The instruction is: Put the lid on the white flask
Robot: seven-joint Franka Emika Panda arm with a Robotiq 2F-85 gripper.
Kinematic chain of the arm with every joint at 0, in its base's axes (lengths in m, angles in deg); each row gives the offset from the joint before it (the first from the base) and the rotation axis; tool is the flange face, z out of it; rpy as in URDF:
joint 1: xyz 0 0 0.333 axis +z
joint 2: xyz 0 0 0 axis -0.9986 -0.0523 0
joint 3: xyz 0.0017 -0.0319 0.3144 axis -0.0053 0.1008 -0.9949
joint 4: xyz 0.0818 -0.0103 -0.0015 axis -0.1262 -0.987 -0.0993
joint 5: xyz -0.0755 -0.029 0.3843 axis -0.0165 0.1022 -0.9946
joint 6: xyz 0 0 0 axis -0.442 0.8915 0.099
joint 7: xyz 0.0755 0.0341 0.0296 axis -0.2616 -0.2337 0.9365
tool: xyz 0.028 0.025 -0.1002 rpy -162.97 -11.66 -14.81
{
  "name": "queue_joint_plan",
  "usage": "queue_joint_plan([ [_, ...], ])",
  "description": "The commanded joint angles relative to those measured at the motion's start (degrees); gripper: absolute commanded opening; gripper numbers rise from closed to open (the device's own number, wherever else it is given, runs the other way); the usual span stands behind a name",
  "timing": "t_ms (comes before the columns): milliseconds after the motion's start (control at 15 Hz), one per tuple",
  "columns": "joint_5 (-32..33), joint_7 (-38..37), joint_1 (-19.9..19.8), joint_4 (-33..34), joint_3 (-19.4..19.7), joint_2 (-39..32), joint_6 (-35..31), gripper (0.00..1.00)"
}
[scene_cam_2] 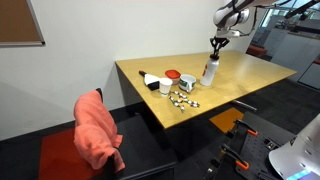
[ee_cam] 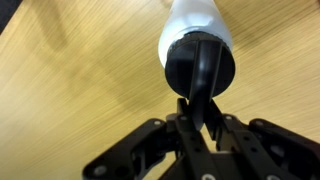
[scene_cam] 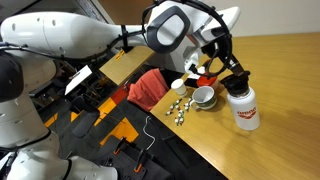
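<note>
A wooden desk (scene_cam_2: 250, 75) beside a pale wall carries everything. The white flask (scene_cam: 243, 110) stands upright on it, near a low white cup (scene_cam: 203, 96) whose inside looks empty. The lid (ee_cam: 178, 65) sits over the flask's mouth, so its contents are hidden from me. My hand (ee_cam: 200, 95) hangs directly above, fingers pinched narrowly together, gripping the lid

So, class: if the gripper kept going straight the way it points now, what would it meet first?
The gripper points down at the black lid over the mouth of the white flask, so it would meet the lid first. Depth is unclear; they may already touch.
</note>
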Motion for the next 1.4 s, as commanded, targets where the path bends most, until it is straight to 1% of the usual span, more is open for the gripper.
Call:
queue_joint_plan([
  [0, -1.0, -1.1, -0.3, 0.0, -0.5, -0.2, -0.8, 0.05],
  [400, -0.1, -2.1, 0.3, 0.2, 0.2, -0.4, -0.3, 0.05],
  [1267, 0.0, -4.0, 0.5, 0.2, 0.5, -1.0, -0.5, 0.05],
  [1333, 0.1, -4.0, 0.5, 0.1, 0.5, -1.0, -0.5, 0.12],
])
